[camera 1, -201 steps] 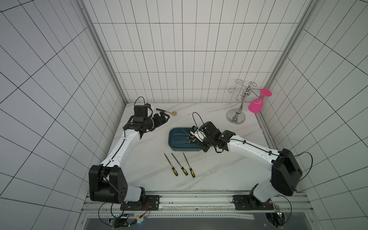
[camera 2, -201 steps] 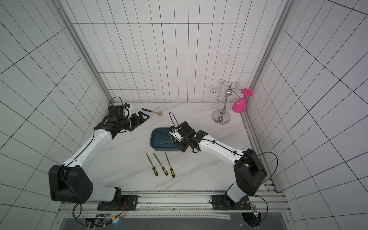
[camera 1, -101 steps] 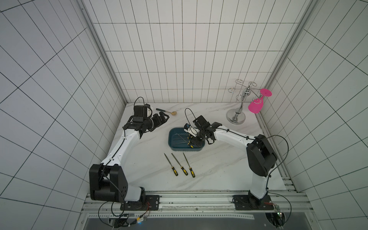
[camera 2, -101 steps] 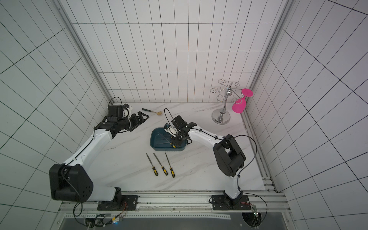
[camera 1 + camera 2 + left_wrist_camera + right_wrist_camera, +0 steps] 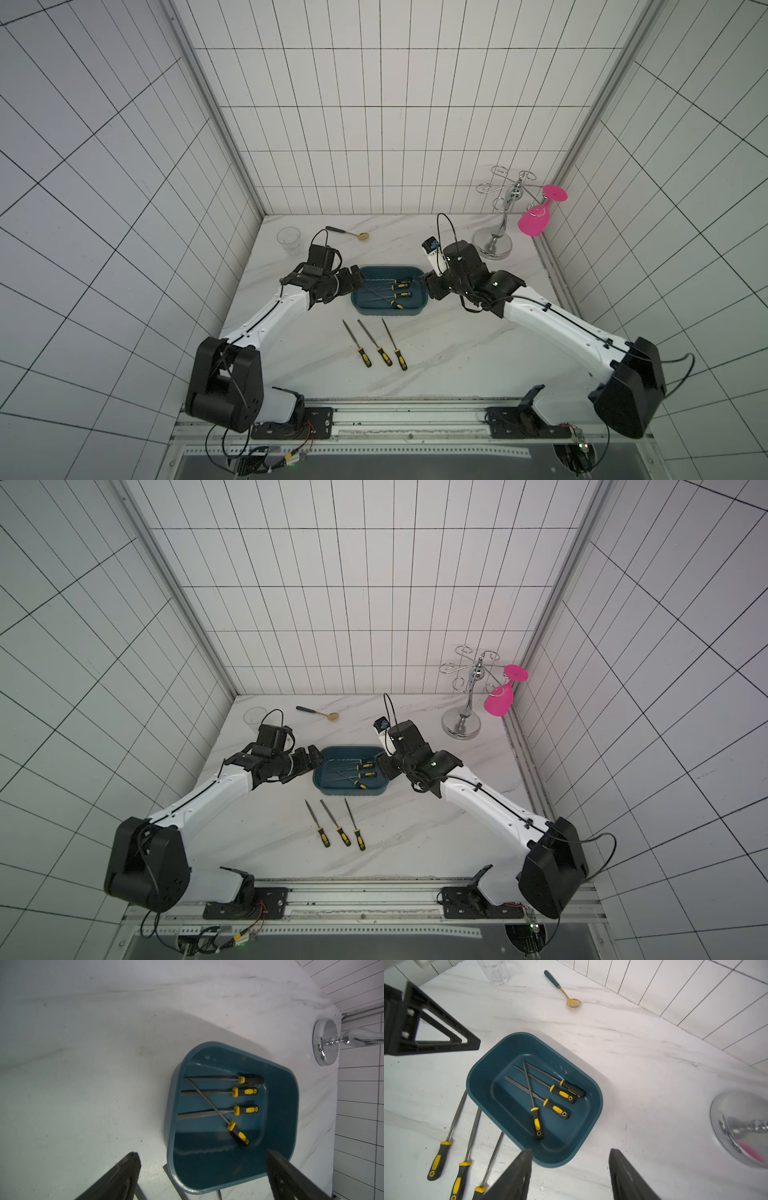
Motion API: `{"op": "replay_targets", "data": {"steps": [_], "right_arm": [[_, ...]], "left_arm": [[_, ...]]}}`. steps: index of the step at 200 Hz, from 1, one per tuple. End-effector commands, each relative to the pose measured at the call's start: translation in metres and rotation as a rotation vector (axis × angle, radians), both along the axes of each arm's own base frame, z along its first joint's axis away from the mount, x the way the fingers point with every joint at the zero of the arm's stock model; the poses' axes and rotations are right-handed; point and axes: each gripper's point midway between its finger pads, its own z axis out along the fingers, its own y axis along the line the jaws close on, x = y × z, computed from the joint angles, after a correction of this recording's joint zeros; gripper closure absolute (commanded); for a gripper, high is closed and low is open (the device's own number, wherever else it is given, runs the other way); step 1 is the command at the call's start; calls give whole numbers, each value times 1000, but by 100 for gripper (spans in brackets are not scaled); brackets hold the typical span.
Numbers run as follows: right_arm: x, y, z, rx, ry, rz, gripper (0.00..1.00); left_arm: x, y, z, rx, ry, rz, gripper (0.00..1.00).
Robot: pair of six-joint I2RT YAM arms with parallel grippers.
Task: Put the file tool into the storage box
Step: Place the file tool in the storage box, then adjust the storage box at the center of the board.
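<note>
The teal-blue storage box (image 5: pixel 390 313) (image 5: pixel 345 792) sits mid-table, and it also shows in both wrist views (image 5: pixel 169 1105) (image 5: pixel 477 1076). Several yellow-and-black-handled file tools (image 5: pixel 395 294) (image 5: pixel 361 774) lie inside it. One file tool (image 5: pixel 238 1133) (image 5: pixel 536 1124) lies slanted across the others. Three more file tools (image 5: pixel 376 345) (image 5: pixel 336 825) (image 5: pixel 440 1157) lie side by side on the table in front of the box. My left gripper (image 5: pixel 355 282) (image 5: pixel 202 1158) is open at the box's left end. At the box's right end my right gripper (image 5: pixel 432 286) (image 5: pixel 571 1153) is open and holds nothing.
A clear cup (image 5: pixel 289 240) (image 5: pixel 494 970) and a gold spoon (image 5: pixel 349 233) (image 5: pixel 562 989) lie at the back left. A chrome glass rack (image 5: pixel 494 245) (image 5: pixel 325 1043) holding a pink glass (image 5: pixel 536 220) stands at the back right. Tiled walls close in three sides.
My right gripper opened over the box and pulled back to its right end; a file tool now lies slanted inside. My left gripper moved in to the box's left end.
</note>
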Motion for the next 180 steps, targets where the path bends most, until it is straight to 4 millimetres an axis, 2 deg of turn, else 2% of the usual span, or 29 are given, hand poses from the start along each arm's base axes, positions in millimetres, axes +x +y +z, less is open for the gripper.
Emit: {"op": "replay_targets", "data": {"steps": [1,29,46,128,149,180], "right_arm": [[-18,-19,-41,40,125,-99,40],[-36,-29,-52,101,153,-109,40],[-43,-36,-56,109,159,-117,40],[-63,-61,-59,151,136,-147,39],[-67,-61,-61,158,145,-139,38],[-69,-61,-64,149,159,-133,38]], "left_arm": [[5,1,-9,1,-32,35,2],[-4,-2,-29,14,12,29,2],[-4,-6,-35,10,21,29,2],[17,-71,-54,-19,33,-60,2],[25,-74,-52,-22,24,-53,2],[31,-68,-35,11,-15,-43,2]]}}
